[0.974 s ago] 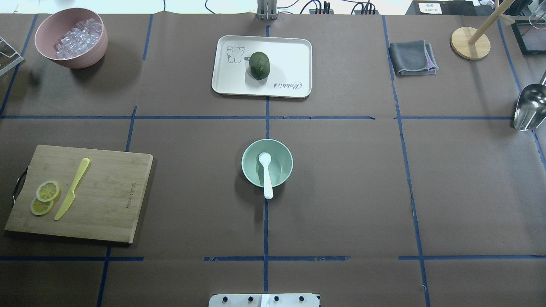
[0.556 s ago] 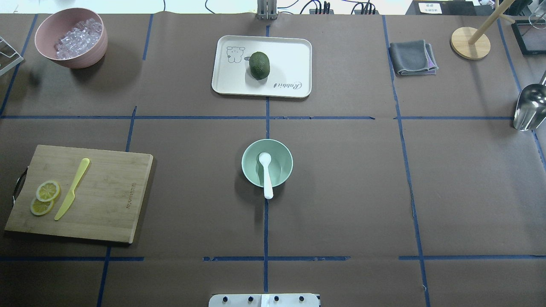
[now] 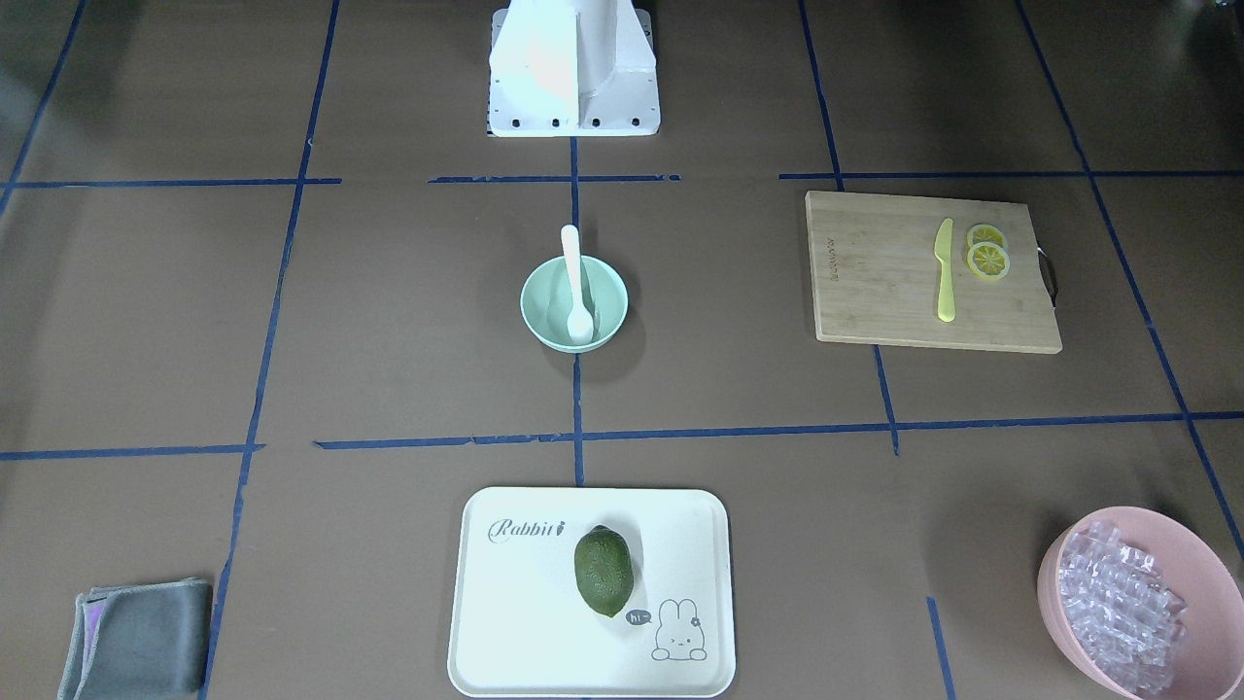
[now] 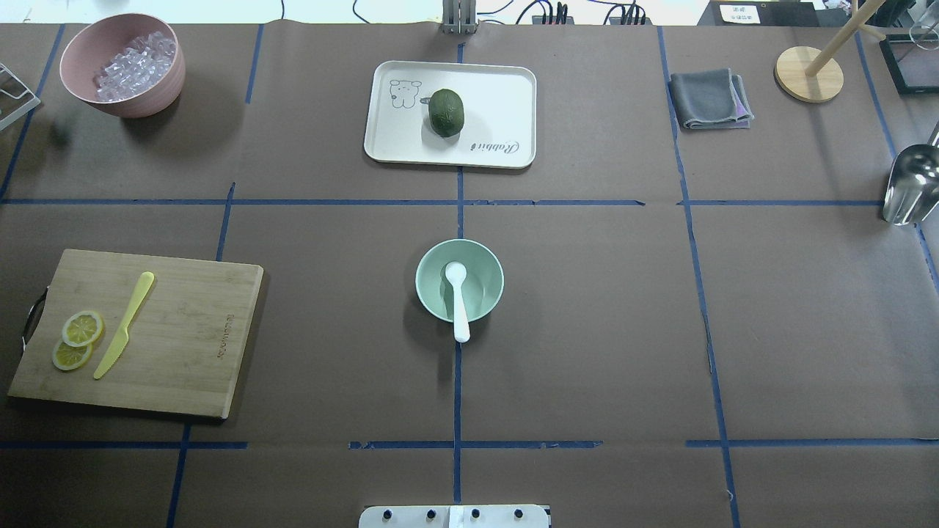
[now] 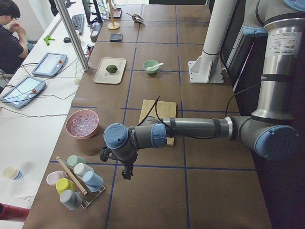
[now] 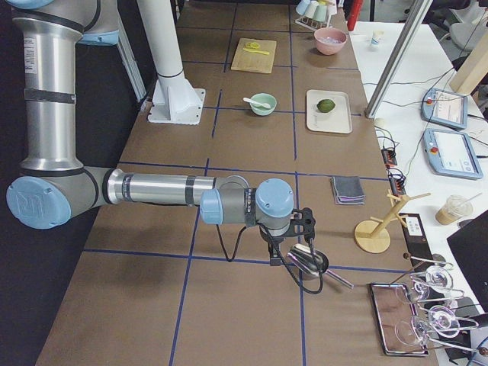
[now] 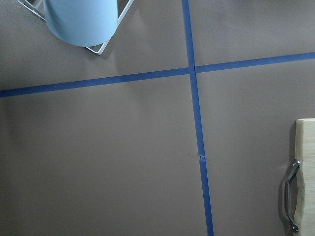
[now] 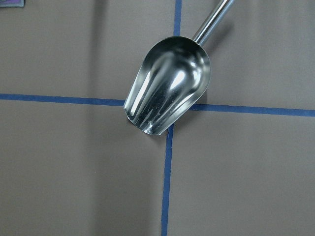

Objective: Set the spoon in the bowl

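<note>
Spoon: I see the small white plastic spoon lying in the small pale mint-green round bowl. Its oval scoop is down on the inside of the bowl, and its flat handle leans on the rim and sticks out over the side nearer the robot.
Bowl: it stands upright at the middle of the brown table, on the blue tape line.
Left gripper: the left gripper hangs above the table near a rack of pastel cups, well apart from the bowl. I cannot tell how far it is open, and I see nothing in it.
Right gripper: the right gripper hangs high above the table near a shiny metal scoop at the other end of the table. I cannot tell its opening either.
Left of bowl: a rectangular bamboo cutting board carries a yellow plastic knife and two lemon slices.
Far side: a white rectangular tray holds a dark green oval fruit. A larger pink bowl with clear cubes stands in the far left corner, and a folded grey cloth lies to the far right.
</note>
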Tool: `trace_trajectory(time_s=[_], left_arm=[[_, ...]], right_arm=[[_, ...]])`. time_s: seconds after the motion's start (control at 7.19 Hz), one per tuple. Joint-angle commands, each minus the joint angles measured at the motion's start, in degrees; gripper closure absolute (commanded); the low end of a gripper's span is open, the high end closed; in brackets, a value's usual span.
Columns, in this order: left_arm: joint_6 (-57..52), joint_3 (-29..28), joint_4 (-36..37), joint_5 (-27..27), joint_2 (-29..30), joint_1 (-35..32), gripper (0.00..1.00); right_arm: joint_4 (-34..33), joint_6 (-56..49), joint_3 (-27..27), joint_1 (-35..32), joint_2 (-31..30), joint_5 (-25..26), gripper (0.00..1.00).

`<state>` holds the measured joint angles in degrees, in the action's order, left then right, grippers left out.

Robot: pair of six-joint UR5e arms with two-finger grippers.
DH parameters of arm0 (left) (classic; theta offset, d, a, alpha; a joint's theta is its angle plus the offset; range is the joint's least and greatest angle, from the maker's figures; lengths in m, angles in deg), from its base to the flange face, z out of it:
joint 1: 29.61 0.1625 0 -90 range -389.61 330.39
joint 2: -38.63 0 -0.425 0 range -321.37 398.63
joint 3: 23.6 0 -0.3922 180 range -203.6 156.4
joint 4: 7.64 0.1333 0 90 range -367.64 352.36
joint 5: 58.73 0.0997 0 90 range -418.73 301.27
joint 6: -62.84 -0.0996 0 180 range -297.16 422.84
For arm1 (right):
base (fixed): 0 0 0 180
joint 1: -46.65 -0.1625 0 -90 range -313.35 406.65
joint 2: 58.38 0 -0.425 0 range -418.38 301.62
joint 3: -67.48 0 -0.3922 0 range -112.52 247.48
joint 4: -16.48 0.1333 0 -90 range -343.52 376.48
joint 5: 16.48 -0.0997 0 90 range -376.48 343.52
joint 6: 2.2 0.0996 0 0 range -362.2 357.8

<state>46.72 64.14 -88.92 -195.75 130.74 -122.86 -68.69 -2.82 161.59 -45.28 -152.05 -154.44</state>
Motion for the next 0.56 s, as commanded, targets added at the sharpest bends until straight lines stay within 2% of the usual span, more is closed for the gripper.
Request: trace_trajectory(time_s=[0.0, 0.42], left_arm=[[0.04, 0.07, -0.02, 0.08, -0.01, 0.0, 0.0], [2.66, -0.02, -0.02, 0.52, -0.1, 0.0, 0.0]], right_arm=[[0.0, 0.0, 0.01, 0.0, 0.07, -0.02, 0.0], [0.0, -0.08, -0.07, 0.0, 0.07, -0.02, 0.0]])
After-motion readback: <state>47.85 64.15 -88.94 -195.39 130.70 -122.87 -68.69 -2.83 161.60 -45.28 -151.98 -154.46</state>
